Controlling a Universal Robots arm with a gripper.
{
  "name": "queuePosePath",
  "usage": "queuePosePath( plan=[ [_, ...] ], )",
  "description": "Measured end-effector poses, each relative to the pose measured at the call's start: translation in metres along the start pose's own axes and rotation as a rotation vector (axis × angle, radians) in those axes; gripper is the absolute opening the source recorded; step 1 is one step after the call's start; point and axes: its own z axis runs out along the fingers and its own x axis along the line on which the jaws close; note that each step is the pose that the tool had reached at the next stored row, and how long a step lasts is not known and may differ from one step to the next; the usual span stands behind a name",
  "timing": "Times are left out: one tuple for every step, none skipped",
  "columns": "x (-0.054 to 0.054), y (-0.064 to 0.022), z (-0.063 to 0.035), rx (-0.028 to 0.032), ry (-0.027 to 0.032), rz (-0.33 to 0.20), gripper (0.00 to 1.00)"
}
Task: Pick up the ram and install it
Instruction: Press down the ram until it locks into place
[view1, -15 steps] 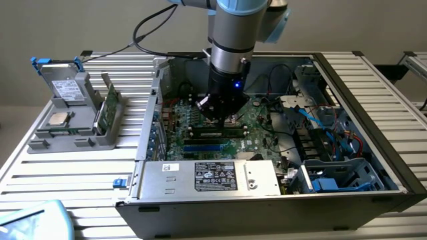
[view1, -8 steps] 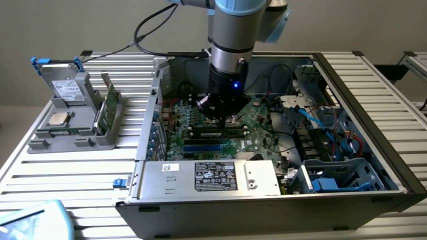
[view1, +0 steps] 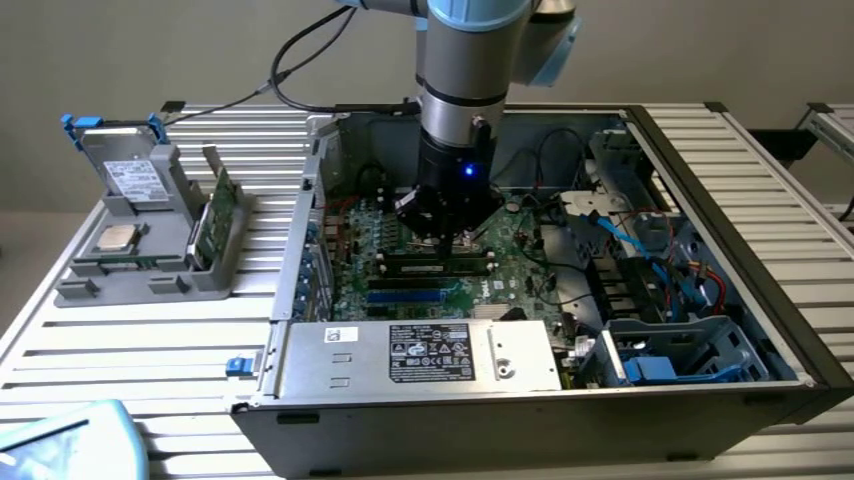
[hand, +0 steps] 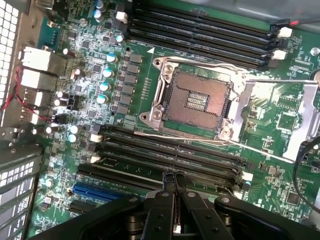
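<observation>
The hand (hand: 175, 181) is clenched, both fingers (hand: 165, 200) pressed flat against each other with nothing between them, tips down right at the bank of long black memory slots (hand: 165, 150) on the motherboard (hand: 125, 100). In the exterior view the hand (view1: 447, 240) sits low inside the open PC case (view1: 694, 300), about mid-board. Right under the tips there's a long thin strip lying in one slot that looks like the ram (view1: 427, 264), apparently already in the slot, though honestly I can't tell if it's fully clicked in. Just past those slots in the wrist view is the CPU socket (hand: 195, 97), open and bare, with its metal load plate (hand: 280, 112) flipped back beside it, and a second bank of slots (hand: 200, 30) on the socket's far side. A blue expansion slot (hand: 97, 190) runs next to the near bank. Inside the case, the silver power supply (view1: 420, 355) with its black label fills the near edge, and drive cages with blue cables (view1: 654, 240) take the side toward the exterior view's right. Outside the case, near the slatted surface's (view1: 134, 340) edge on the exterior view's left, a grey parts holder (view1: 160, 275) carries a hard drive (view1: 134, 180) standing up, a square silver CPU (view1: 118, 238) lying flat, and a green board (view1: 214, 210) standing on edge.
</observation>
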Motion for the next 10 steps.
queuePosePath(
  plan=[
    [0.0000,0.0000,0.0000,-0.0003,-0.0001,0.009,0.11],
    [0.0000,0.0000,0.0000,-0.0007,-0.0001,0.020,0.11],
    [0.0000,0.0000,0.0000,-0.0010,-0.0003,0.031,0.11],
    [0.0001,0.0000,0.0000,-0.0014,-0.0003,0.042,0.11],
    [0.0001,0.0000,0.0000,-0.0017,-0.0005,0.053,0.11],
    [0.0001,0.0000,0.0000,-0.0021,-0.0006,0.064,0.11],
    [0.0001,0.0000,0.0000,-0.0024,-0.0006,0.072,0.11],
    [0.0002,0.0000,0.0000,-0.0026,-0.0007,0.078,0.11],
    [0.0004,0.0001,0.0000,-0.0029,-0.0008,0.083,0.11],
    [0.0006,0.0001,0.0000,-0.0030,-0.0008,0.087,0.11]
  ],
)
